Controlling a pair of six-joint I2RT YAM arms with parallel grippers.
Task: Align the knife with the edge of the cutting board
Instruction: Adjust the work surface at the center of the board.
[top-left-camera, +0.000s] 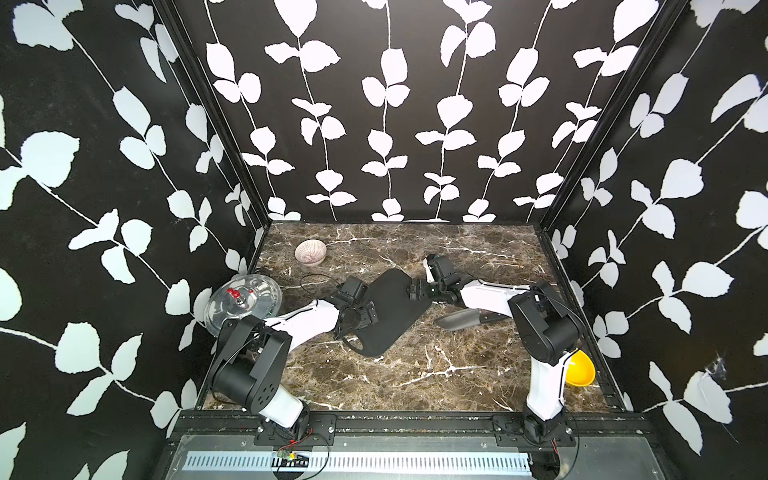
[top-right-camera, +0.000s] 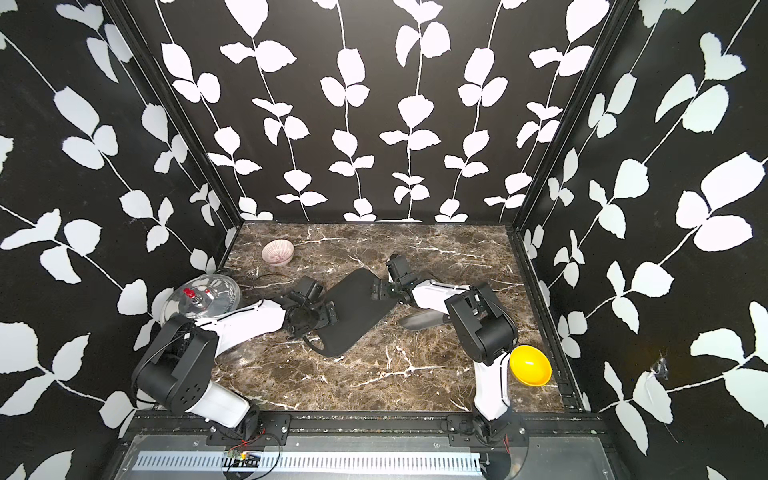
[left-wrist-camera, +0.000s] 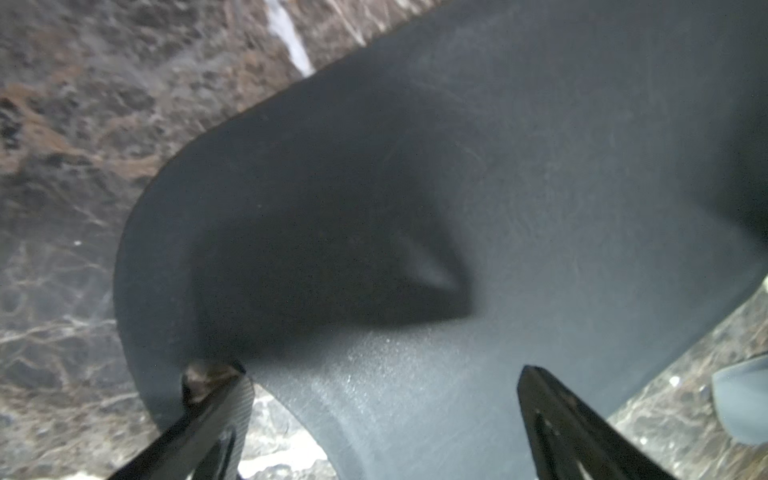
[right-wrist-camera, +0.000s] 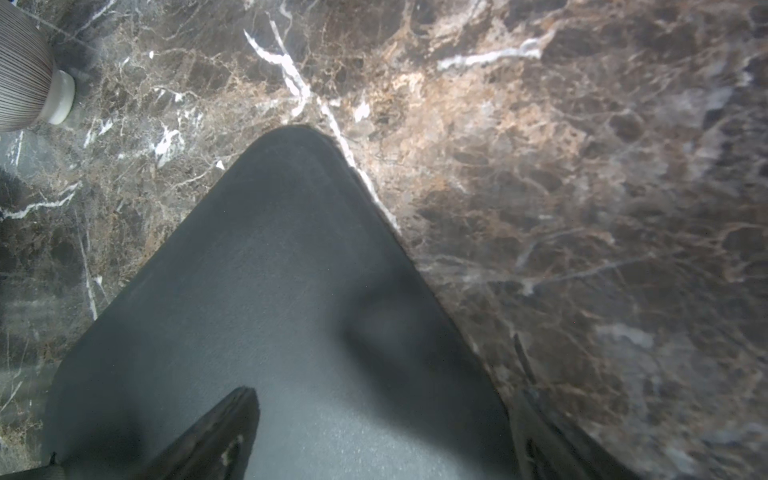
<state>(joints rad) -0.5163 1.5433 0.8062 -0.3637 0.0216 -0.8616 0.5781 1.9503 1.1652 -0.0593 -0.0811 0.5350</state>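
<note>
We see one black cutting board (top-left-camera: 386, 320) lying slantwise on the marble bench (top-left-camera: 374, 386). One knife (top-left-camera: 469, 320) lies flat just beside the board's right long edge, angled away from it, so not yet aligned. Two grippers sit at opposite ends of the board, probably to steady or turn it. The left gripper (left-wrist-camera: 372, 374) is at the handle end, jaws apart; the right gripper (right-wrist-camera: 382, 370) straddles the far corner's edge, jaws apart. Well apart from the board are two bowls, one pale bowl (top-left-camera: 311, 251) and one yellow bowl (top-right-camera: 530, 365), and one glass lid (top-left-camera: 245, 297).

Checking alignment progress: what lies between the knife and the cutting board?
Nothing but a narrow strip of bare marble tabletop, seen in both top views, between the knife tip and the cutting board edge.
</note>
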